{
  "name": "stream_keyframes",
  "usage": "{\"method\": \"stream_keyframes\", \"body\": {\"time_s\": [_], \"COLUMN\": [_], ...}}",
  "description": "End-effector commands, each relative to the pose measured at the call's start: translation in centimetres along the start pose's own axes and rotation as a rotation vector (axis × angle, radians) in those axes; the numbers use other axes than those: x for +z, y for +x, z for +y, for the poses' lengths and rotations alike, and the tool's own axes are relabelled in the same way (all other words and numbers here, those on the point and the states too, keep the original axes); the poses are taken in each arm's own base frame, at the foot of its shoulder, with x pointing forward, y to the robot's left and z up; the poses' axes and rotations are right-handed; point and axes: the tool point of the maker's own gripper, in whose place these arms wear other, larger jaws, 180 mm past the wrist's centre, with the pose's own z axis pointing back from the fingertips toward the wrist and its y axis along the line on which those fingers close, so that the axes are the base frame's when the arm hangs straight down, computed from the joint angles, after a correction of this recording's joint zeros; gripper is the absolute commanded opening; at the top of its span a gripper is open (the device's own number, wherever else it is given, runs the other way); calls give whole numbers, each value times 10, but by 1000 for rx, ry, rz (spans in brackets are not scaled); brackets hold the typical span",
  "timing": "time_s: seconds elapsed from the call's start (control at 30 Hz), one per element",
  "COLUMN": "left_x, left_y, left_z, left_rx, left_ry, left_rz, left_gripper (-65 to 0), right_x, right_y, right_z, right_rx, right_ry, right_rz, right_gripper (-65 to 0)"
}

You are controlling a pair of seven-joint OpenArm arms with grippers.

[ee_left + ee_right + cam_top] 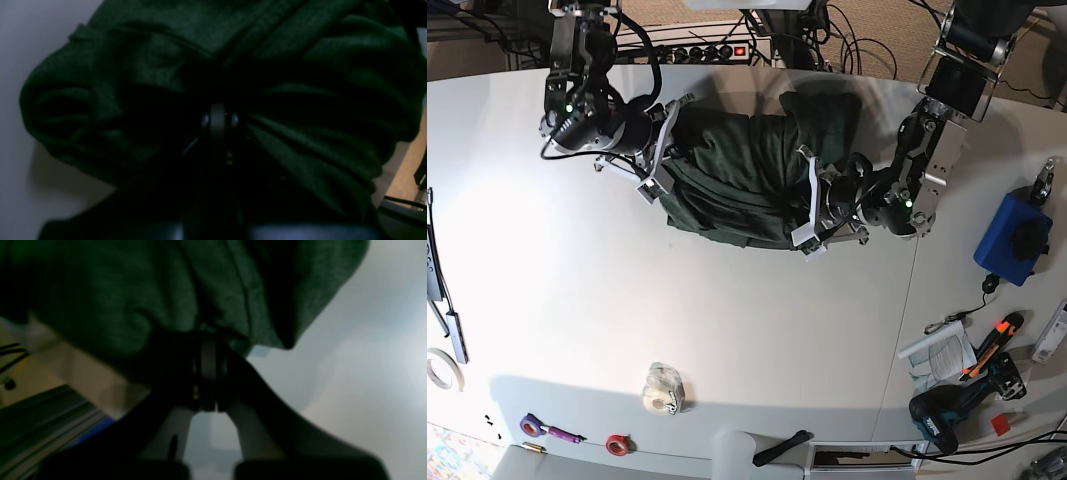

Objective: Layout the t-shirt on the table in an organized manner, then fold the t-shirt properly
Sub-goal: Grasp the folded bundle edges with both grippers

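While the t-shirt [742, 175] lies bunched in a dark green heap at the far middle of the table [727, 330], both arms reach in from opposite ends of it. In the base view the right gripper [659, 165] is at the heap's left end and the left gripper [812, 215] at its right end. The wrist views show each pair of jaws pressed together with folds of green knit pinched between them, so both are clamped on the t-shirt [300, 83] [116, 300].

The near half of the table carries small clutter well apart from the garment: a clear tape roll [663, 390] near the front edge, 2 small tape rolls [531, 426] [616, 444] further left, and a white ring of tape [439, 370] at the left edge beside a thin dark strip [439, 285]. On the right panel lie a blue box [1012, 240], a folded paper sheet [935, 355], an orange-handled tool [992, 340] and a cordless drill [952, 410]. A power strip [702, 52] with a red switch sits behind the table among cables. Nothing lies between the grippers except the cloth itself.

No writing can be read on anything.

The heap's long axis runs left to right across the table, between the 2 grippers. Which way the collar points cannot be told.
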Motion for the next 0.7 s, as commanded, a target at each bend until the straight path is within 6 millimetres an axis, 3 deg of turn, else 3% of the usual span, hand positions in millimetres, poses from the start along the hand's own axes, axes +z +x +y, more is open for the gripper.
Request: {"method": "stream_keyframes", "body": {"time_s": [0.0,0.23,0.3,0.53,0.67], "left_x": [2,0,0,0,0], "left_y": [-2,10,10,11,11], "left_z": [9,2,2,-6,-6], "left_rx": [-8,0,1,-37,-36], "left_ry": [41,14,12,-28,-29], "left_rz": [28,-26,-28,-36,-36], "left_gripper": [-650,-650,-650,-650,-650], "right_x": [9,25,22,-12,-30], "right_y": [18,56,55,46,56], "right_z": [-1,3,5,10,-4], "right_rx": [31,72,71,75,62], "right_ry": [-15,-23,-10,45,38], "right_rz": [-66,-225,-222,-137,-126], "right_gripper": [-650,-650,-650,-650,-650]}}
